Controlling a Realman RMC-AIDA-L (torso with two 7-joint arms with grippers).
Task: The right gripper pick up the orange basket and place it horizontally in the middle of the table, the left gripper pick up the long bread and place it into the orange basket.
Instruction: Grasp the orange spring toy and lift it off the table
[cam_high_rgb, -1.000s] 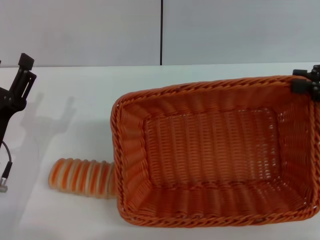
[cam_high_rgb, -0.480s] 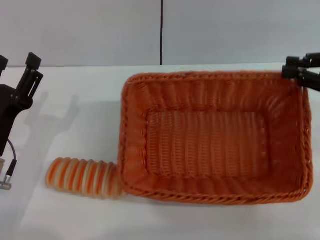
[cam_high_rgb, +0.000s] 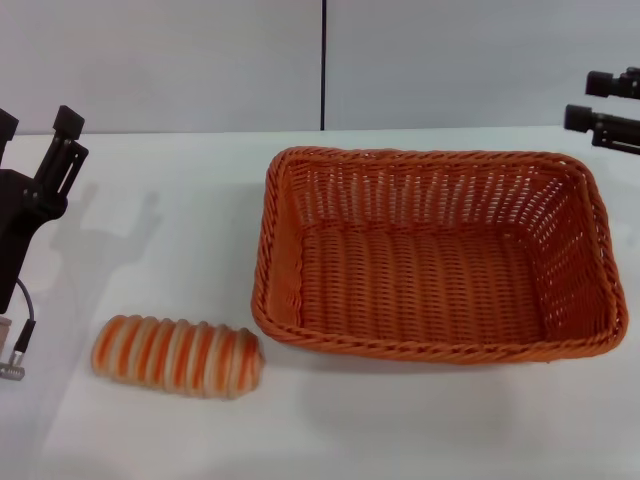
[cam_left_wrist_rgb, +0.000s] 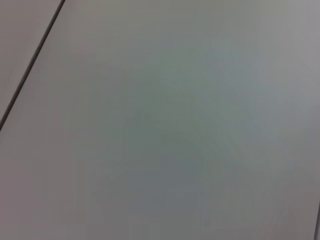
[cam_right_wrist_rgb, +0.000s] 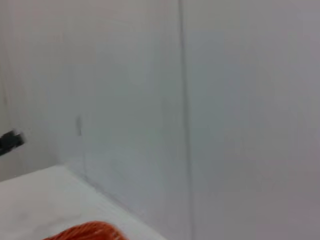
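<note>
woven orange basket (cam_high_rgb: 435, 255) sits flat on the white table (cam_high_rgb: 170, 230), right of centre. striped long bread (cam_high_rgb: 177, 356) lies just beside its near-left corner, apart. right gripper (cam_high_rgb: 597, 100) hangs off the far-right corner, fingers parted, empty. left gripper (cam_high_rgb: 35, 127) waits far left, spread wide.

The right gripper (cam_high_rgb: 598, 102) is running off the head view's edge, only its two spread fingertips showing. The left gripper (cam_high_rgb: 33, 124) is being cropped too, one finger barely showing. Only a sliver of the orange basket (cam_right_wrist_rgb: 86, 232) is peeking into the right wrist view.
</note>
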